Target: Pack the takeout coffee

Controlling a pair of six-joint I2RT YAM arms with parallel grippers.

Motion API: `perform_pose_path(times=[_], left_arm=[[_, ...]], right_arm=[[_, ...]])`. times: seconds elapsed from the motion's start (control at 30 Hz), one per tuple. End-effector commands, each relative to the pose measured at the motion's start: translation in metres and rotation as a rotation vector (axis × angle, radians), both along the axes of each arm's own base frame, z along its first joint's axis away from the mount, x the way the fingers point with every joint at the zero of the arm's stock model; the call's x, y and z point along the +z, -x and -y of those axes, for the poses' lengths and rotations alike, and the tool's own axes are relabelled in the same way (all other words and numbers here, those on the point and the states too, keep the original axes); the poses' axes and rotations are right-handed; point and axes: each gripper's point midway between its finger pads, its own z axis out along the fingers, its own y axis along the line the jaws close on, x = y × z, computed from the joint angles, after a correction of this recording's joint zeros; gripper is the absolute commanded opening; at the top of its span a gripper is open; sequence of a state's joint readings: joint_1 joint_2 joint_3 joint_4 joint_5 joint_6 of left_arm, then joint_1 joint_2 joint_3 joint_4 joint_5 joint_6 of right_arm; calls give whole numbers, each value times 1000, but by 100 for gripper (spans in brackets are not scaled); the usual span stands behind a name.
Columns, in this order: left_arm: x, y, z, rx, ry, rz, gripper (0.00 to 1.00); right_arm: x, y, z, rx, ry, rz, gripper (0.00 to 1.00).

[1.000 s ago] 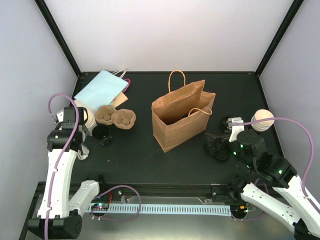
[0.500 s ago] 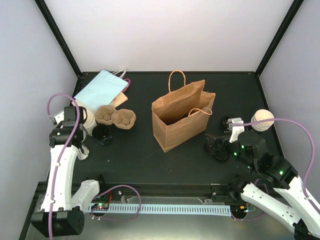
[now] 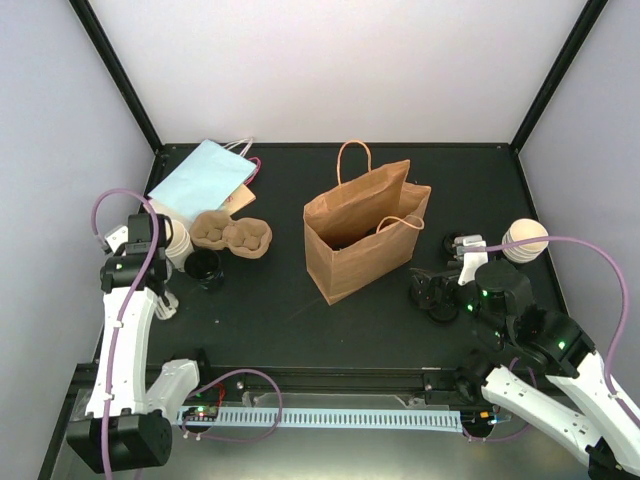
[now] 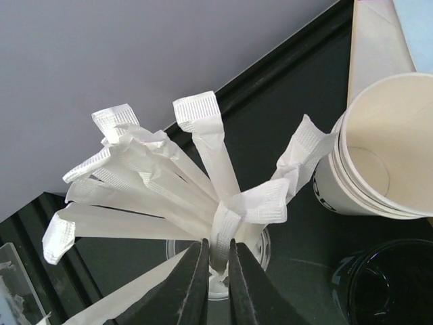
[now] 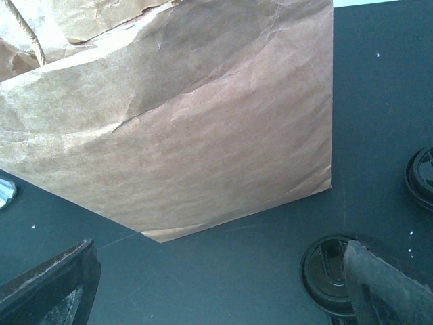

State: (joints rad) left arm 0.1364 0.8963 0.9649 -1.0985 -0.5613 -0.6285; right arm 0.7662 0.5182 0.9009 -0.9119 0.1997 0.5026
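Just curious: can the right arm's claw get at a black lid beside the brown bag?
Probably yes: the right claw hangs open close over a black lid, with nothing between them; the brown bag stands aside.

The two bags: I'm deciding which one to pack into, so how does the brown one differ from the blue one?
The brown bag stands upright with its mouth open, while the blue bag lies flat. The brown bag sits mid-table, and the blue bag is in the far left corner. The brown bag is creased and tan; the blue bag is smooth and pale. Both have loop handles.
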Motion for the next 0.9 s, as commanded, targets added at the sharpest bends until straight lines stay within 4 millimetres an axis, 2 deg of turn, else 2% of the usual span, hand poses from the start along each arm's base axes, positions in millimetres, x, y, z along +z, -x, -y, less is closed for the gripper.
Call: perform_pose_path(times=[0.0, 0.2, 0.4, 0.57, 0.7, 0.87], left_arm=[[12, -1, -2, 20, 2, 43, 9], [41, 1, 17, -48, 99, 97, 7], [75, 11, 27, -69, 132, 207, 8], [95, 16, 32, -90, 141, 270, 8], [101, 13, 36, -122, 150, 287, 8], [98, 9, 38, -150, 151, 286, 9]], right_arm=[[0, -2, -2, 4, -4, 9, 100], [-1, -3, -3, 7, 3, 4, 100], [-2, -2, -4, 12, 6, 2, 100], [-3, -3, -5, 15, 14, -5, 100], [-5, -4, -6, 16, 15, -8, 100], [-5, -4, -5, 11, 13, -10, 100]])
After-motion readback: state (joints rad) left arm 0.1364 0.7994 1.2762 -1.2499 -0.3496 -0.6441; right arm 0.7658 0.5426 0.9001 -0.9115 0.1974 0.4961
